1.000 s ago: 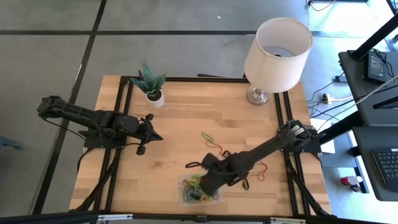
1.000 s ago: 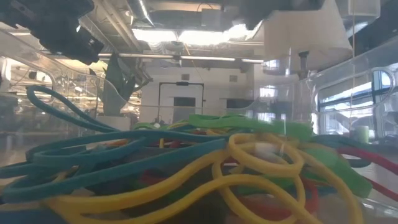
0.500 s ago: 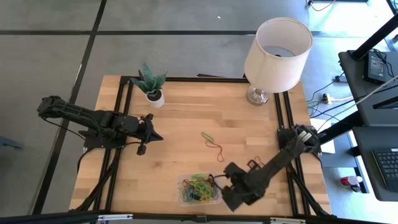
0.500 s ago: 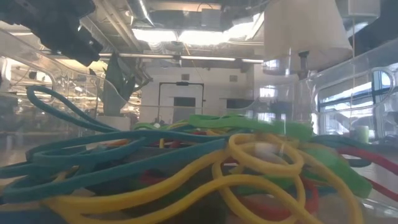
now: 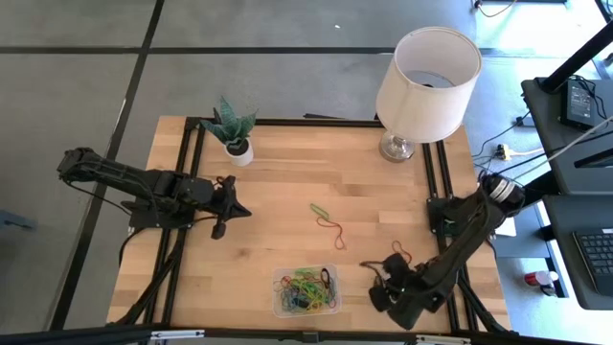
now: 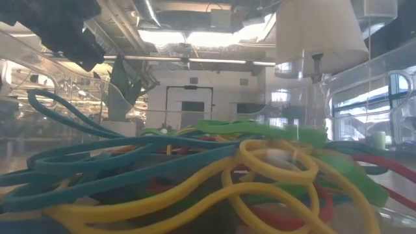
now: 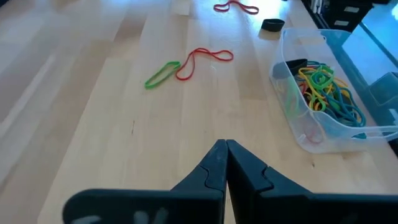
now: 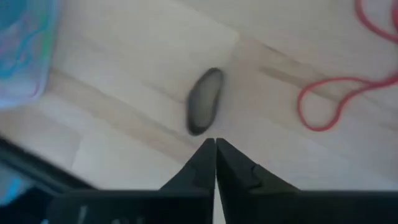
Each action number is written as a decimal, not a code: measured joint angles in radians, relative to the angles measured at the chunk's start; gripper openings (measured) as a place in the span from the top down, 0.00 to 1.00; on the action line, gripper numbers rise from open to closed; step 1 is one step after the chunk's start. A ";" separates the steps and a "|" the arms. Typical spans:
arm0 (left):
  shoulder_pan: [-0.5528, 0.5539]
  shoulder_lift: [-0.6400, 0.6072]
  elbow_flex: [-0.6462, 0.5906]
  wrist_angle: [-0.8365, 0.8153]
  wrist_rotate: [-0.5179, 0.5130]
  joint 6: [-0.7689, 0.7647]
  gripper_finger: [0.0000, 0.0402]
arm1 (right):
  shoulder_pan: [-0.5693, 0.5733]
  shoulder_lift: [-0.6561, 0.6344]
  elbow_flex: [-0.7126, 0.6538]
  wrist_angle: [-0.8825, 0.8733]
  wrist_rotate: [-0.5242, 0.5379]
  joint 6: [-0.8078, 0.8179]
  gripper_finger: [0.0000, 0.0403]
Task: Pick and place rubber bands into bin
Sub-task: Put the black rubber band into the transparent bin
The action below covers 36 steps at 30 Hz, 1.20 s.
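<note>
The clear bin (image 5: pixel 330 305) sits near the table's near edge and holds a tangle of yellow, green, teal and red rubber bands (image 5: pixel 305 289), which fill the low view (image 6: pixel 260 162). Loose on the wood lie a green band (image 5: pixel 318 209), a red band (image 5: pixel 332 230) and another red band (image 5: pixel 400 252). My right gripper (image 5: pixel 375 284) is shut, just right of the bin. In its wrist view the fingertips (image 8: pixel 214 146) hover short of a small black band (image 8: pixel 204 109), with a red band (image 8: pixel 336 99) beside it. My left gripper (image 5: pixel 230 206) waits shut at the table's left.
A potted plant (image 5: pixel 233 129) stands at the far left and a lamp (image 5: pixel 426 72) at the far right corner. Black frame rails (image 5: pixel 182 240) run along both sides of the table. Bare wood lies between the left gripper and the loose bands.
My right gripper has swung from above the bin toward the table's right, along the near edge, and now sits beside the bin. The bands in the bin look unchanged.
</note>
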 joint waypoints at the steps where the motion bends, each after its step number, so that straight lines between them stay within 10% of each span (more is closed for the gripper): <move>1: 0.000 0.000 0.000 0.000 0.000 -0.008 0.99 | 0.000 -0.008 -0.019 0.012 -0.005 0.023 0.94; 17: 0.000 0.000 0.000 -0.005 -0.025 -0.049 0.99 | -0.055 0.000 -0.192 0.209 -0.014 0.035 0.67; 27: 0.000 0.000 0.000 -0.007 -0.049 -0.048 0.99 | -0.075 0.052 -0.228 0.325 -0.062 -0.021 0.90; 36: 0.000 0.000 0.000 -0.007 -0.049 -0.025 0.99 | -0.074 0.053 0.005 0.016 0.014 -0.067 0.99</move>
